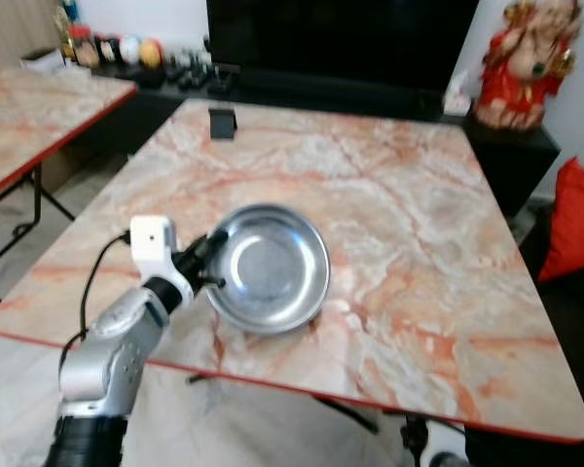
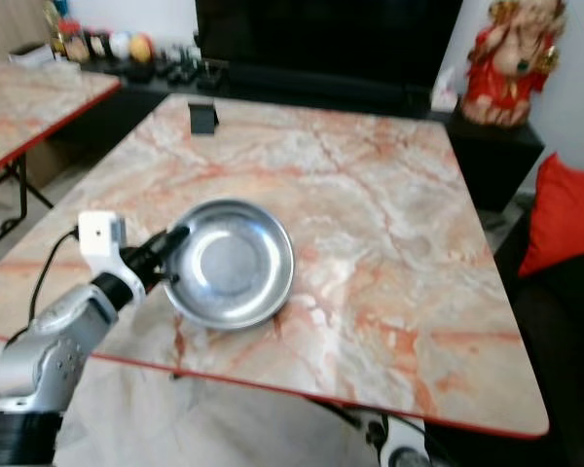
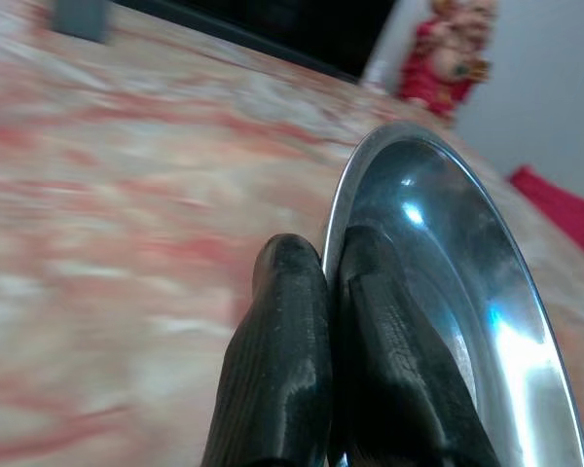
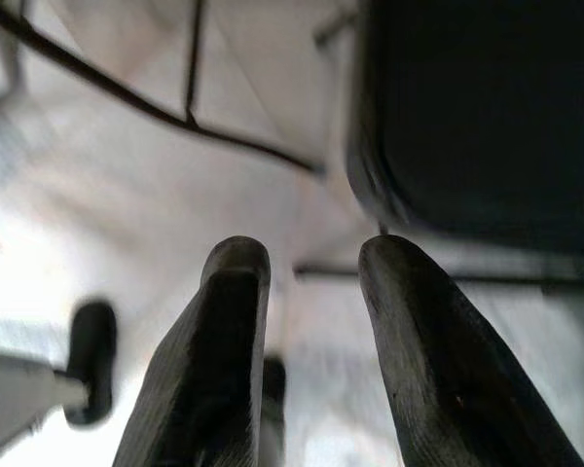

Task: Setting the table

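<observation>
Marble-look worktop [image 1: 389,195] with orange veining and a thin red edge takes up most of the room here, sitting in front of a dark TV unit. Held up over it, near the robot's edge, is a round shiny steel bowl [image 1: 273,268], and it looks tipped up a bit on the side where it's gripped. The left jaws [image 1: 210,261] are clamped tight on that bowl's rim, one black finger [image 3: 277,360] on the outside of the rim and the other inside the dish, basically no gap between them apart from the metal. The silver left arm comes up from below the worktop edge, with a white camera block on the wrist and a black cable looping off it.

Further out past the left jaws, at the far end of the worktop, there's a small dark stand-type thing [image 1: 222,123]. Beyond and off to the right of that, a red and gold figurine [image 1: 522,60] sits on the dark cabinet, and a red cushion [image 1: 576,220] is off the worktop's right side. A second marble table [image 1: 29,117] is over on the left.

The right jaws [image 4: 311,263] hang down by the floor, fingers parted a moderate amount with nothing between them, blurry chair or table legs behind.
</observation>
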Motion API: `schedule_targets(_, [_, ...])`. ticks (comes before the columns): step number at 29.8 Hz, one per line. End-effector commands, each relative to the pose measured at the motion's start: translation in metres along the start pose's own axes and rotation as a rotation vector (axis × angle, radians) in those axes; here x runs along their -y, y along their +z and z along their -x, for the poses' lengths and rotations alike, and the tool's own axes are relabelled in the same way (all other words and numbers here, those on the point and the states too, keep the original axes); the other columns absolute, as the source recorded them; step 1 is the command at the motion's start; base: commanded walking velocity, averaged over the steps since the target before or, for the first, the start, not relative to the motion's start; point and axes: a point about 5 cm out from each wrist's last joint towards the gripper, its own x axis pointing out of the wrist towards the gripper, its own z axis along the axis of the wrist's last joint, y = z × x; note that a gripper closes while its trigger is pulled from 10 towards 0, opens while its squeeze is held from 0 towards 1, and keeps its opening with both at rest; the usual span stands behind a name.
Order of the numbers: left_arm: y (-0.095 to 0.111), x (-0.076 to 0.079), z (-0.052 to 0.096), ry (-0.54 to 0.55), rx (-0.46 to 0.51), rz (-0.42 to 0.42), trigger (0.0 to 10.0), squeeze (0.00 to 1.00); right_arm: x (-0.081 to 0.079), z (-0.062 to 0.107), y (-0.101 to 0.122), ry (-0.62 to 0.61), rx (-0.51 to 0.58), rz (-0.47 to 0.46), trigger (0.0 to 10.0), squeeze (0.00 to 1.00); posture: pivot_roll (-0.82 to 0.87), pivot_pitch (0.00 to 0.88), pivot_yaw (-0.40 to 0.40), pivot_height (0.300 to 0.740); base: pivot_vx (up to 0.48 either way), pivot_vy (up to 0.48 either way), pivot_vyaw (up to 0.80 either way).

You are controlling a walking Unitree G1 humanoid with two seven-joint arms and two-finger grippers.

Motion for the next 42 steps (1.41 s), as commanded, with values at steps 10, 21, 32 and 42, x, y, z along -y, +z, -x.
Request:
schedule_targets(10, [0.002,-0.006,0.004,0.028,-0.044,0.09,10.0,0.0,0.006,0.001,-0.002,-0.016,-0.015,-0.012,10.0,0.0,0.13,0.0,-0.064,0.74,0.0,0.0,0.0])
schedule_targets(21, [-0.02,-0.022,0.009,0.172,-0.189,0.138,10.0,0.0,0.006,0.001,-0.003,-0.008,-0.031,-0.001,10.0,0.0,0.14,0.0,-0.066,0.74,0.0,0.0,0.0])
schedule_targets(32, [-0.041,-0.034,0.021,0.28,-0.334,0.114,10.0,0.0,0.007,0.001,-0.004,-0.009,-0.032,-0.005,10.0,0.0,0.14,0.0,-0.07,0.74,0.0,0.0,0.0])
schedule_targets(42, [-0.046,-0.037,0.022,0.31,-0.368,0.078,10.0,0.35,0.007,0.001,-0.004,-0.009,-0.033,-0.002,10.0,0.0,0.14,0.0,-0.07,0.74,0.0,0.0,0.0])
